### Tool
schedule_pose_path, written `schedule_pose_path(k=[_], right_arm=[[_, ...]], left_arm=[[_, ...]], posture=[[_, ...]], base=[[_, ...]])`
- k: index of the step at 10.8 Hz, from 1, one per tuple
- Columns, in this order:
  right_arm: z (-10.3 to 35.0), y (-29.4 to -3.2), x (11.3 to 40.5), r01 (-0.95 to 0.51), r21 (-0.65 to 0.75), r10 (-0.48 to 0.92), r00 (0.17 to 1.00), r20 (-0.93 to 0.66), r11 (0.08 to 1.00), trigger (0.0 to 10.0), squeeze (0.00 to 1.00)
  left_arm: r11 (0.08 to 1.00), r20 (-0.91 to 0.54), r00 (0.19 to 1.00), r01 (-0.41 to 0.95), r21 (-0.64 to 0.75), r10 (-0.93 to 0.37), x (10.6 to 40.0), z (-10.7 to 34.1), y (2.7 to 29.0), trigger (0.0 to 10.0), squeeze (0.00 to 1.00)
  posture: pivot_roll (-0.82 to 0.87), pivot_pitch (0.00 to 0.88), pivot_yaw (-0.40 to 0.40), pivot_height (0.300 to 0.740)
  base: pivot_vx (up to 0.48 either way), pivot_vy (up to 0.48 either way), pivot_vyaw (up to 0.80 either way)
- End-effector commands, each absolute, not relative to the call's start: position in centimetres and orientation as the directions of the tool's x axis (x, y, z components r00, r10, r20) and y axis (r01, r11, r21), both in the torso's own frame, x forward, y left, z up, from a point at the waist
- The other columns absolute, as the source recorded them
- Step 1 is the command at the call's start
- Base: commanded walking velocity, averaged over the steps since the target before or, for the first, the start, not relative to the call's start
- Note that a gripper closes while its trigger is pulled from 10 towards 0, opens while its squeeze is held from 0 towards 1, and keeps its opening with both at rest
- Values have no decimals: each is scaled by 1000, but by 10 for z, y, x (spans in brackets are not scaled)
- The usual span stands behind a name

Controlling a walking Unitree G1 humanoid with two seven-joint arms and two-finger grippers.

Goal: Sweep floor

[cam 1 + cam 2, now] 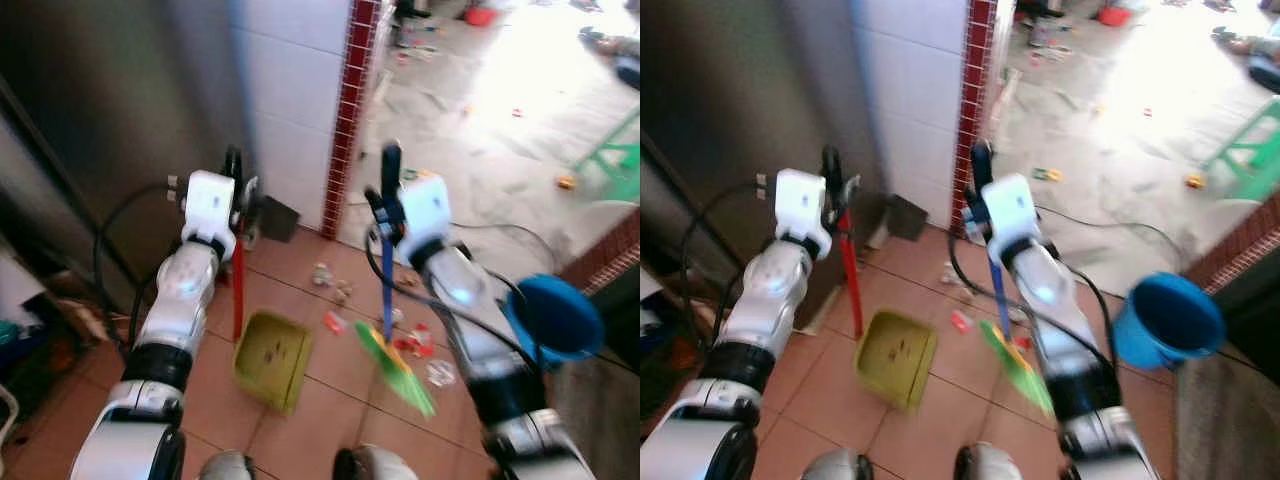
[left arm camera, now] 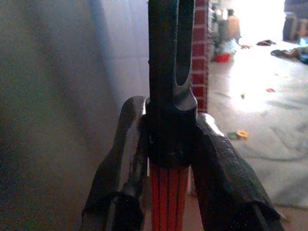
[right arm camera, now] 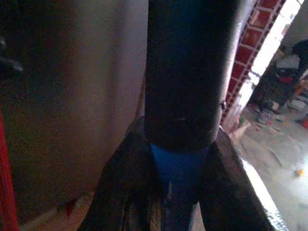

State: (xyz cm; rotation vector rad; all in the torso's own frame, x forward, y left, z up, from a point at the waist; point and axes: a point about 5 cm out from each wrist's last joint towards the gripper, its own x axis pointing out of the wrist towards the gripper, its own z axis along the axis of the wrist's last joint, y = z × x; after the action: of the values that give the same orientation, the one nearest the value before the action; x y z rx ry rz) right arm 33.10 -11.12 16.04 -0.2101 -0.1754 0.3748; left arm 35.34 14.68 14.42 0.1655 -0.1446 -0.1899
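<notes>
We look down from the robot's head at a floor (image 1: pixel 300 420) of reddish tiles, with both silver arms raised in front of us.

Our left gripper (image 1: pixel 236 205) holds a red handle (image 1: pixel 238 290) that runs straight down to a yellow-green dustpan (image 1: pixel 272 358) resting on the tiles. In the left wrist view, the two black fingers (image 2: pixel 219 173) are clamped on either side of this handle, just below its black forked top end (image 2: pixel 168 72). The fingers are close together, with only the handle between them.

Our right gripper (image 1: pixel 388 215) holds the blue handle (image 1: pixel 387 290) of a broom. The handle slants down to green bristles (image 1: pixel 398 372) that touch the floor just to the right of the dustpan. In the right wrist view, the fingers (image 3: pixel 226 183) press against both sides of the blue handle, just below its black cap (image 3: pixel 187 72).

Small scraps of litter (image 1: pixel 335 310) lie on the tiles between the dustpan and the broom, some white, some red, and more sits near the bristles. A blue bucket (image 1: pixel 555 318) sits to the right, near our right arm.

Ahead is a white tiled wall (image 1: pixel 290 110) edged with a strip of red bricks (image 1: pixel 350 110). To its left is a dark grey panel (image 1: pixel 110 110). Beyond the bricks, a bright concrete yard (image 1: pixel 480 130) is dotted with more litter, and a green stool (image 1: pixel 615 160) stands at the far right. Black cables (image 1: pixel 110 250) loop beside our left arm.
</notes>
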Motion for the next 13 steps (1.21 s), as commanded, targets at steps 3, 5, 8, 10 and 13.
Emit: schedule_pose_path(k=[3, 5, 8, 10, 13], right_arm=[[171, -110, 338, -236, -228, 288, 930, 228, 945, 10000, 0], [171, -134, 338, -104, -200, 153, 956, 250, 974, 10000, 0], [155, -156, 340, 38, -192, 7, 974, 226, 981, 10000, 0], [183, -153, 362, 74, -155, -25, 955, 295, 985, 10000, 0], [171, -150, 356, 60, -195, 2, 953, 301, 979, 10000, 0]], left_arm=[[985, 231, 963, 111, 129, -139, 354, 164, 142, 10000, 0], [989, 218, 971, 70, 132, -98, 341, 157, 149, 10000, 0], [988, 158, 986, 38, 147, -61, 316, 133, 157, 10000, 0], [983, 245, 963, 68, 173, -109, 340, 167, 152, 10000, 0], [984, 205, 973, 76, 164, -109, 342, 156, 157, 10000, 0]], posture=[[-45, 0, -3, 740], [-41, 0, 18, 740], [-12, 0, 13, 740], [-29, 0, 18, 740], [-34, 0, 15, 740]], base=[[0, 0, 0], [0, 0, 0], [0, 0, 0], [0, 0, 0], [0, 0, 0]])
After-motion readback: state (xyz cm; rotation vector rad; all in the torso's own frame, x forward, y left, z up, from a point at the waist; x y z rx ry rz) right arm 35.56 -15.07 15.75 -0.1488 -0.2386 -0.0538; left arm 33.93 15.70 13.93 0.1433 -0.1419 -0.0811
